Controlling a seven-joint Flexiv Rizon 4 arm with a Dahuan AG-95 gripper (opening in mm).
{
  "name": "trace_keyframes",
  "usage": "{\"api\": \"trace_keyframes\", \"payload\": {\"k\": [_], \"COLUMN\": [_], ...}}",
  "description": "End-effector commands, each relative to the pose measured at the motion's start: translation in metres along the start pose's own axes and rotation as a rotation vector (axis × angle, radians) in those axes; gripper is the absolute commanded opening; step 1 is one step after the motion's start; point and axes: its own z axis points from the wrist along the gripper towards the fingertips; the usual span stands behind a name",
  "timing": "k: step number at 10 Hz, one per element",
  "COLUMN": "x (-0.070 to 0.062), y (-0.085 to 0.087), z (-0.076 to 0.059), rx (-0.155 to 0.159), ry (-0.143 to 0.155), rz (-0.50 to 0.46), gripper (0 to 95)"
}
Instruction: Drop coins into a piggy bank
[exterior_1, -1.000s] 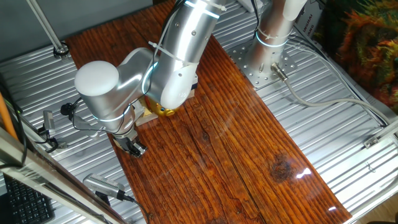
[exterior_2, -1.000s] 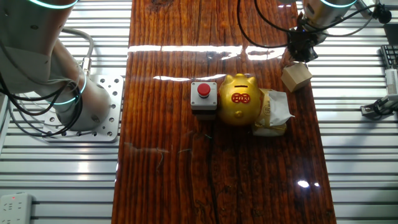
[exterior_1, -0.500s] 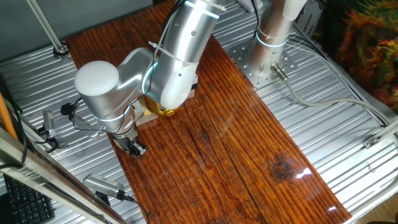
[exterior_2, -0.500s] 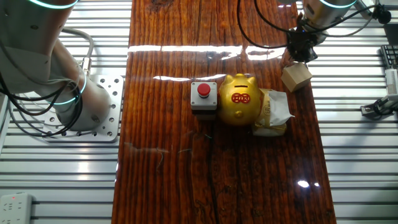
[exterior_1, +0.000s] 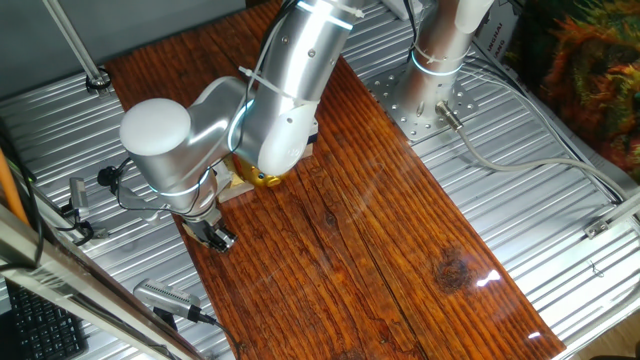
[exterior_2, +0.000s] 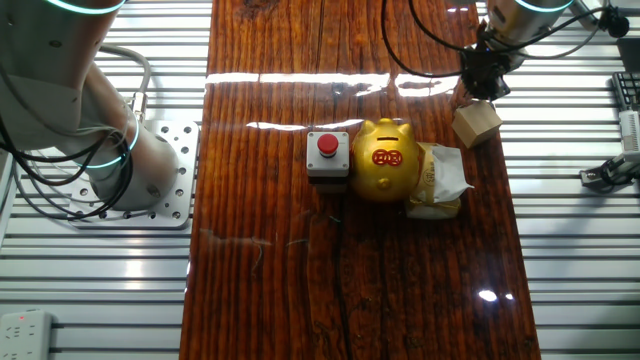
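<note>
The piggy bank (exterior_2: 385, 160) sits near the middle of the dark wooden table (exterior_2: 350, 290), a shiny gold pig with a red emblem on its back. On one side it stands just beside, perhaps touching, a white-topped box with a red button (exterior_2: 328, 155); on the other side it touches a crumpled pale paper packet (exterior_2: 438, 181). In one fixed view only a sliver of the gold body (exterior_1: 265, 179) shows below the silver arm (exterior_1: 285, 95), which hides the rest.

The tool (exterior_2: 478, 85) is at the table's edge, well apart from the bank, low over a light wooden block (exterior_2: 476, 124) that lies tilted near that edge. In the other fixed view its dark fingers seem to meet the block's upper corner, but contact is not clear. In one fixed view the tool (exterior_1: 216, 238) points down at the wood with the fingers (exterior_1: 224, 240) close together; I cannot tell whether they grip anything, as the tips are too small and dark. No coin can be made out in either view.
</note>
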Motion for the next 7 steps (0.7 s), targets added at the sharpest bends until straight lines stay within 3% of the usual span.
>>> {"api": "trace_keyframes", "payload": {"k": [1,6,7], "x": [0.0011,-0.0015,-0.0015], "y": [0.0,0.0009,0.0009], "z": [-0.0007,-0.0043,-0.0043], "rx": [0.003,0.013,0.017], "ry": [0.001,0.006,0.007], "rz": [-0.004,-0.007,-0.015], "gripper": [0.0,0.0,19.0]}}
